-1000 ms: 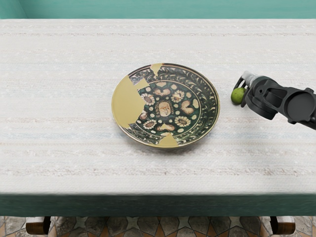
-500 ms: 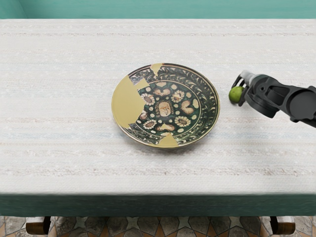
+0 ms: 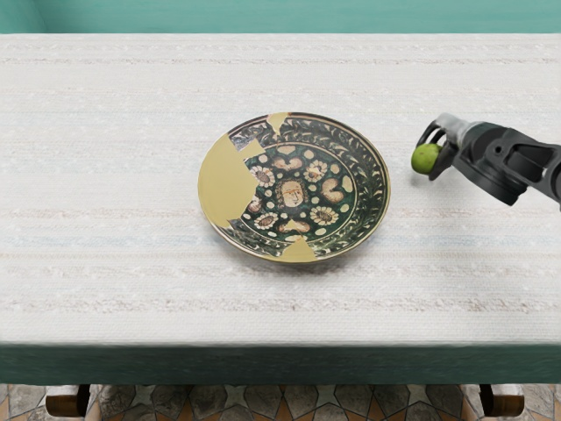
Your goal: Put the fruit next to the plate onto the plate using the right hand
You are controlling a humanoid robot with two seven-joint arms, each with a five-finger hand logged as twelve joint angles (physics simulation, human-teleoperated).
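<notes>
A small green round fruit point(image 3: 425, 158) is held just right of the plate, seemingly lifted a little off the tablecloth. My right hand point(image 3: 436, 151) comes in from the right edge and its dark fingers are curled around the fruit. The patterned plate point(image 3: 223, 180), dark green with yellow patches and flower motifs, lies at the table's middle with its rim a short way left of the fruit. Nothing lies on the plate. My left hand does not show.
The table point(image 3: 131, 105) is covered by a pale striped cloth, with its front edge low in the picture and a teal wall behind it.
The right hand has risen slightly and pulled back to the right with the fruit in its fingers; the fruit sits a bit higher than before. The plate has not moved.
</notes>
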